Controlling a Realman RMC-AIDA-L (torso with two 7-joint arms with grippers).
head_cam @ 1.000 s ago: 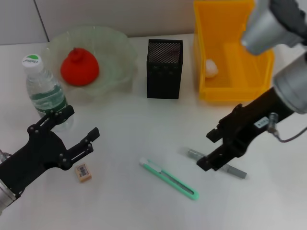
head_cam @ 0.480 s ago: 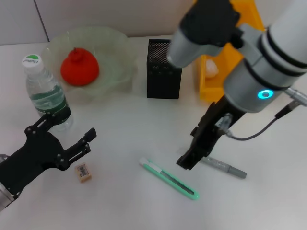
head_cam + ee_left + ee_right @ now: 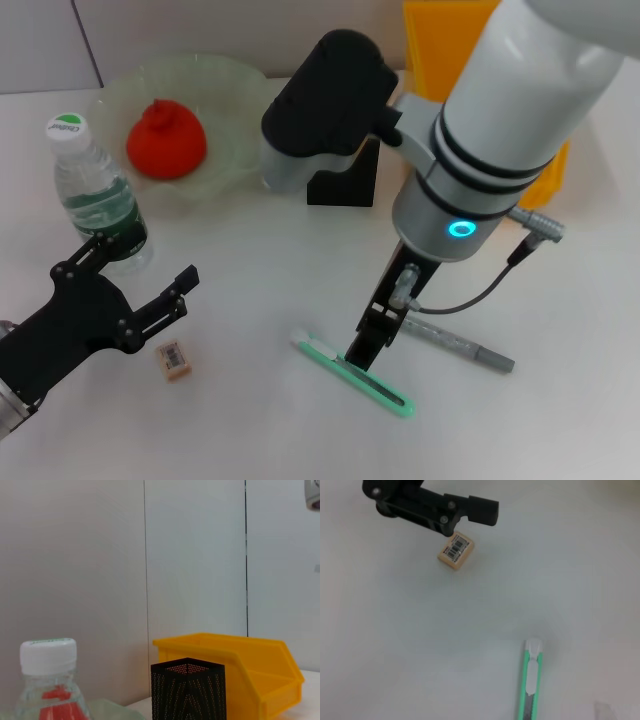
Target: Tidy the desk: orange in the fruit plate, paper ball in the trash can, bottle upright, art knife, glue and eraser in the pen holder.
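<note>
Right hand (image 3: 360, 352) is down on the art knife (image 3: 352, 374), tip at the knife's mid-body; can't tell if its fingers are open or closed. Knife is slim, mint-green w/ white end, lying flat and diagonal on the white matte worktop (image 3: 250, 420). Wrist cam shows the same knife (image 3: 532, 685).

Glue (image 3: 460, 343), thin grey stick, flat just beside the knife on the robot's right, partly behind the arm's cable.

Left hand (image 3: 130, 290) is open, black fingers spread, low over the worktop. Eraser (image 3: 174, 359), small tan block w/ barcode sticker, sits just beside it, not touching.

Bottle (image 3: 95, 195): clear ribbed plastic, white cap, green label, upright right behind the left hand.

Orange (image 3: 166, 139) sits in the fruit plate (image 3: 243, 95), translucent pale-green glass, wavy rim.

Pen holder (image 3: 343, 190), black mesh square cup, and yellow plastic trash can (image 3: 440, 40) are mostly blocked by the right arm in the head cam. Left wrist cam shows both clearly: pen holder (image 3: 187, 690) in front of trash can (image 3: 250, 672).
</note>
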